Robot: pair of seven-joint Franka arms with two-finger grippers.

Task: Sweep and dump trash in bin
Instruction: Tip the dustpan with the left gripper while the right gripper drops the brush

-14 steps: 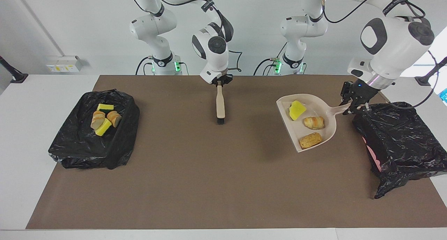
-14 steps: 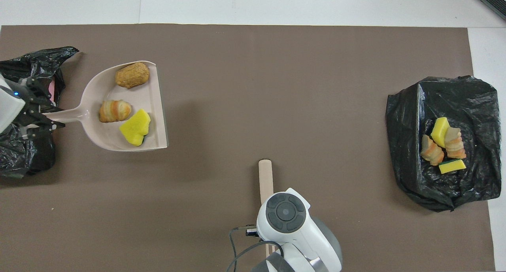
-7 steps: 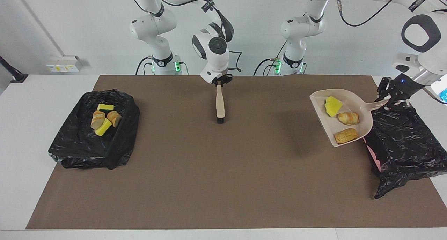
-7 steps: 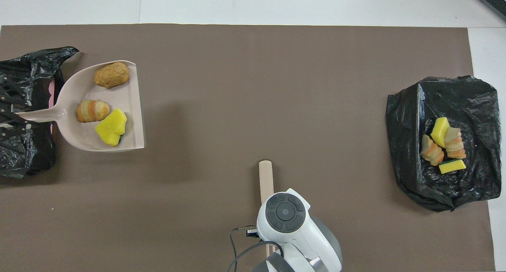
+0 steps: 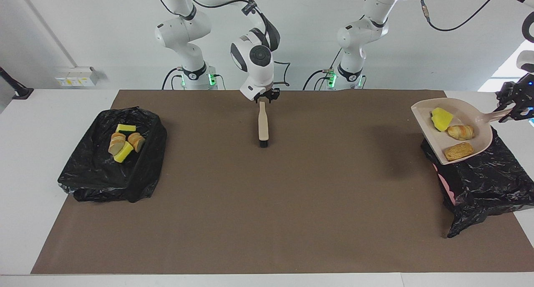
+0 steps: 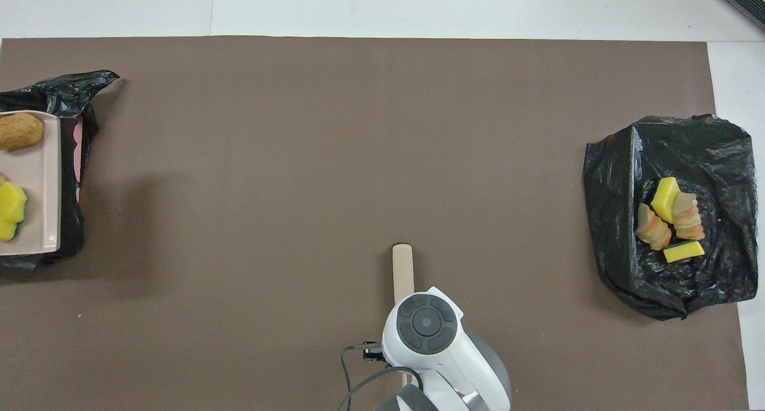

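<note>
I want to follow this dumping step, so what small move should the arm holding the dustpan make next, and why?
Probably tip the dustpan so its load slides out. The left gripper holds it by the handle over the black-bagged bin at that arm's end of the table, and the yellow sponge and two bread pieces are in the roughly level pan.

Matt brown mat [image 5: 267, 203], glossy black plastic at both ends.
Crinkled, shiny bag film on bin at left [image 5: 110, 153] and bin at right [image 5: 484, 182]; smooth beige plastic dustpan [image 5: 459, 112]; porous yellow sponge [image 5: 441, 119]; crusty-looking bread pieces [image 5: 460, 132]; smooth pale brush handle [image 5: 263, 122].
</note>
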